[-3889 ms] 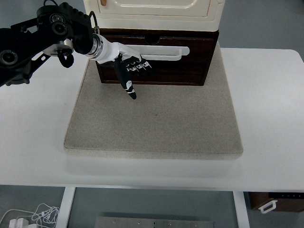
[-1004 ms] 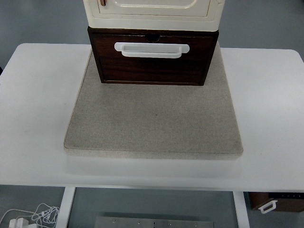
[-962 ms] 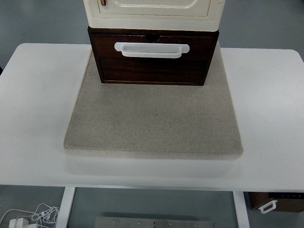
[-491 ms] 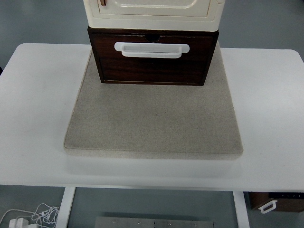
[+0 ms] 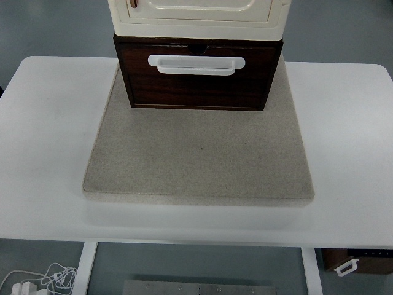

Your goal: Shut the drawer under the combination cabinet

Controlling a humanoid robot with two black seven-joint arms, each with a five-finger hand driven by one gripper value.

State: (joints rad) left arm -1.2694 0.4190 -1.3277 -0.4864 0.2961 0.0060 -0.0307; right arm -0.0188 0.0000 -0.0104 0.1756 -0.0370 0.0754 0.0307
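Observation:
A dark brown wooden drawer (image 5: 198, 86) with a white bar handle (image 5: 196, 64) sits under a cream cabinet (image 5: 199, 15) at the back of a grey mat (image 5: 199, 153). The drawer front stands roughly flush with the cream cabinet's front edge above it, with only a thin dark strip of its top showing. Neither of my arms nor hands appears in the head view.
The mat lies on a white table (image 5: 49, 123). Below the table's near edge I see a white cable and plug (image 5: 37, 281) on the floor at the left and a dark box with a white handle (image 5: 356, 261) at the right.
About four seconds ago my left hand was at the drawer front by the handle; it has since withdrawn out of the picture to the left. Nothing in the head view has moved over the last second.

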